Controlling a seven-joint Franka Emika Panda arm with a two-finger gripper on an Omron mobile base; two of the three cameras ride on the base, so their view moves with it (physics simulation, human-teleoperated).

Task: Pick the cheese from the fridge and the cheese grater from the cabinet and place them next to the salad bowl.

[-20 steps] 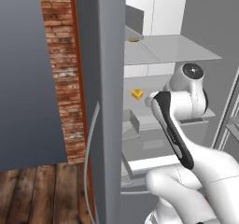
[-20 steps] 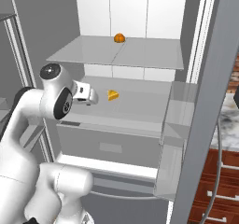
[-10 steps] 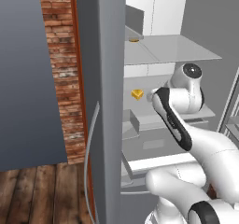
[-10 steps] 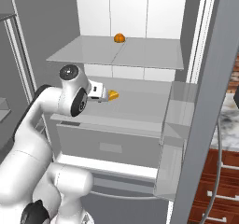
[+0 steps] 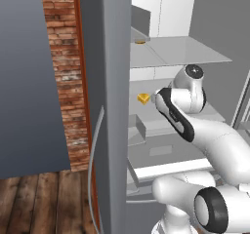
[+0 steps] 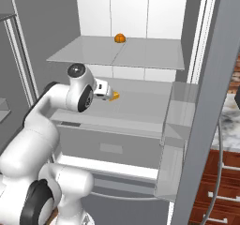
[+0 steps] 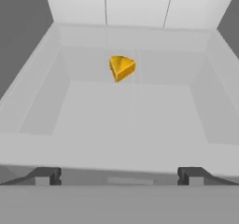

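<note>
The cheese point(image 7: 122, 68) lies on the fridge point(image 5: 114, 57) shelf, straight ahead of the gripper point(image 7: 119, 175) and farther in. Jaws stand wide apart, holding nothing; approach forward.

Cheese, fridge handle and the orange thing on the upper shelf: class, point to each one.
cheese point(image 7: 122, 68), hand view, on its yellow front face
fridge handle point(image 5: 94, 145), left base view, mid-curve of the silver bar
orange thing point(image 6: 120, 38), right base view, its rounded middle
</note>
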